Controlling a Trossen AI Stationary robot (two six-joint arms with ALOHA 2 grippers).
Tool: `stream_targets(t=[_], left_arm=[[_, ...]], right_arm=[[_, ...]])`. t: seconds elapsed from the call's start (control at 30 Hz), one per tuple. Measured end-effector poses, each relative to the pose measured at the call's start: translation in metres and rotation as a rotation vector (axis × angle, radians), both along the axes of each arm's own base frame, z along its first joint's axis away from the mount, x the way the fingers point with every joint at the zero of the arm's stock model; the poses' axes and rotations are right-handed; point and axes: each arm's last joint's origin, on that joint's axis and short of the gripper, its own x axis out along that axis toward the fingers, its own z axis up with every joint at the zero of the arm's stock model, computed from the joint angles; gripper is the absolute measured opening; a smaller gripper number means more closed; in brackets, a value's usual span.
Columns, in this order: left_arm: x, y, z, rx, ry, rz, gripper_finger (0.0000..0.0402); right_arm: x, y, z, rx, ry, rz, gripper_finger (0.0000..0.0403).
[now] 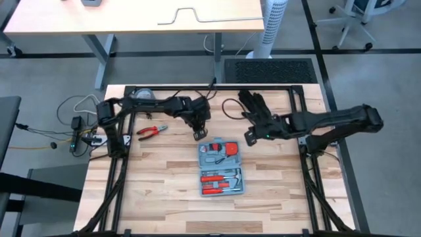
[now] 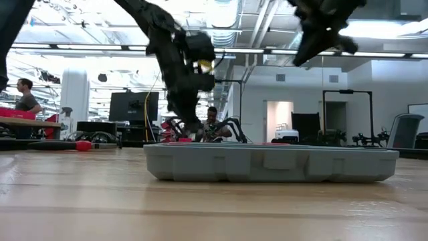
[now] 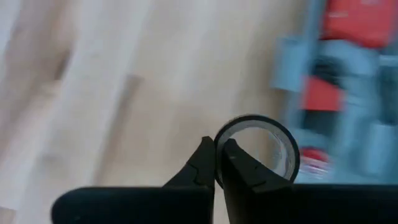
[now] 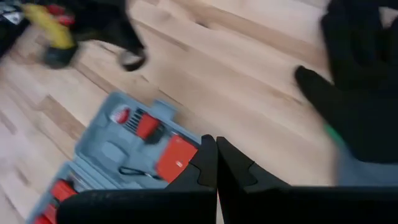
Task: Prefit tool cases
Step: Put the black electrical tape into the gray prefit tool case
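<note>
Tool case [image 1: 222,168] is lying open and flat near the table's [image 1: 158,184] middle, red-handled tools seated in its grey recesses, pliers [image 1: 151,131] lying well apart toward the left arm. Left gripper [image 1: 198,134] is hanging just beyond the case's far edge, fingers pinching the rim of a tape roll [image 3: 258,146]; right gripper [image 1: 250,138] is hovering beside a black glove [image 1: 253,104], fingers pressed together on nothing. Case is looking like stiff, light, smooth plastic, likely to slide, so gripping a rim edge seems safest
</note>
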Motion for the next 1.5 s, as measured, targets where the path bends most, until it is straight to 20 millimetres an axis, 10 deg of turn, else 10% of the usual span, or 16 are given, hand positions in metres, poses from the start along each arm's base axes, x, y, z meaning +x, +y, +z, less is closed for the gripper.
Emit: stream_targets(t=[0.47, 0.87, 1.5], left_arm=[[0.014, -0.115, 0.005, 0.125, 0.034, -0.039, 0.0001], [0.028, -0.108, -0.034, 0.102, 0.100, 0.030, 0.0000], [0.020, -0.106, -0.028, 0.147, 0.142, 0.066, 0.0020]], right_arm=[[-0.032, 0.055, -0.054, 0.061, -0.074, 0.048, 0.0001], [-0.038, 0.066, -0.062, 0.079, -0.068, 0.068, 0.0001], [-0.040, 0.070, -0.062, 0.057, -0.067, 0.089, 0.0001]])
